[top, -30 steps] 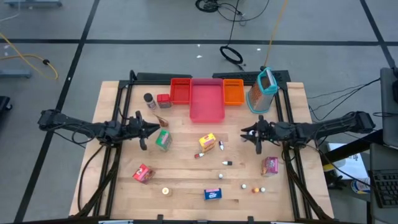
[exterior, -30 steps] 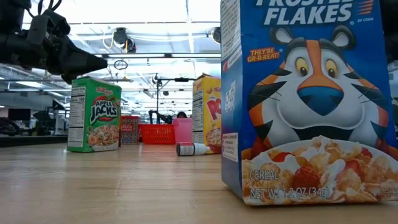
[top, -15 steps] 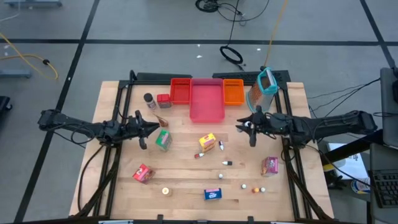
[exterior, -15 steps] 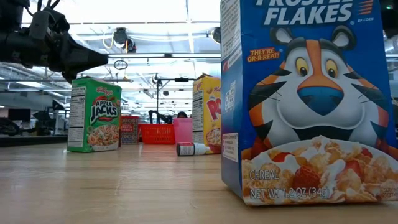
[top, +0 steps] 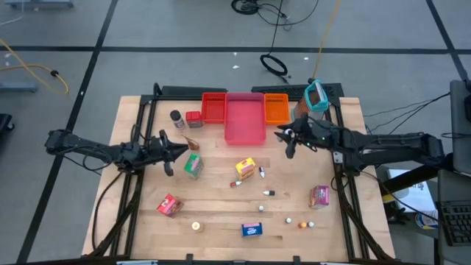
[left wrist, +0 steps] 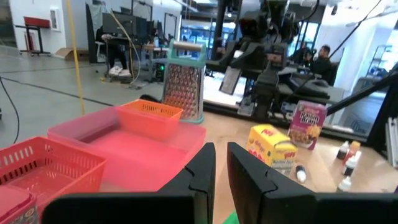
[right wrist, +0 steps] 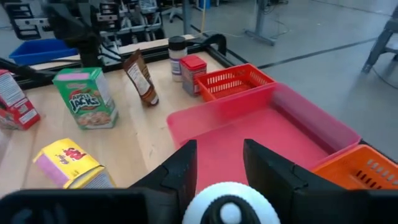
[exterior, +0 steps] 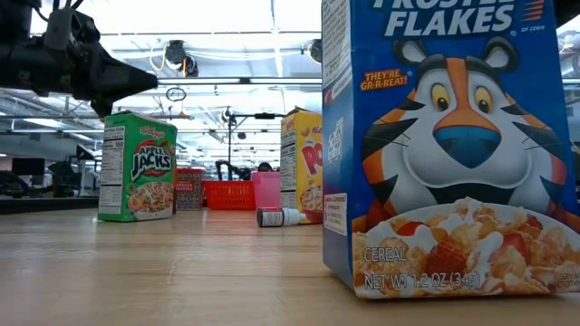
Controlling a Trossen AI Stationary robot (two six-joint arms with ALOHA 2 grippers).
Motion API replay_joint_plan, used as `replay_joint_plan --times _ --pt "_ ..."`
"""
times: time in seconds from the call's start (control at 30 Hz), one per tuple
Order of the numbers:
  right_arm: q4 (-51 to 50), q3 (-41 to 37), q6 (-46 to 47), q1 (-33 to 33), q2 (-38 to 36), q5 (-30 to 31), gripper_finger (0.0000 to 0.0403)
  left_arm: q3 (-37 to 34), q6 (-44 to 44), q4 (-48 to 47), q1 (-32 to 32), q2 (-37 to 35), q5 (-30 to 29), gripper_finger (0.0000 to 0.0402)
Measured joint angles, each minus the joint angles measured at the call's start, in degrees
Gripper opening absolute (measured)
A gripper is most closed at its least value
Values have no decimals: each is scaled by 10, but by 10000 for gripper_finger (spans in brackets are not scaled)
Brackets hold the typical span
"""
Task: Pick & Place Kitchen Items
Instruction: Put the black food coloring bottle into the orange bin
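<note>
Trays (top: 243, 121) at back — groceries (top: 246, 168) in front

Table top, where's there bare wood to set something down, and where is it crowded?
Bare wood lies along the left edge, between the green box and the pink-red pouch, and in the right front corner in front of the purple box. The middle around the yellow box and the back row by the pink tray are crowded.
</note>
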Motion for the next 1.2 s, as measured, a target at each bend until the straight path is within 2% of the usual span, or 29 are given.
replay_joint_plan --times 0.57,0.67,1.2 --pt "13 73 -30 -107 72 -32 117 0 34 27 0 0 -5 40" --pt "14 88 -30 -132 87 -57 115 0 34 27 0 0 -5 40" --pt "17 145 -34 -223 201 -89 117 0 35 29 0 0 -5 40"
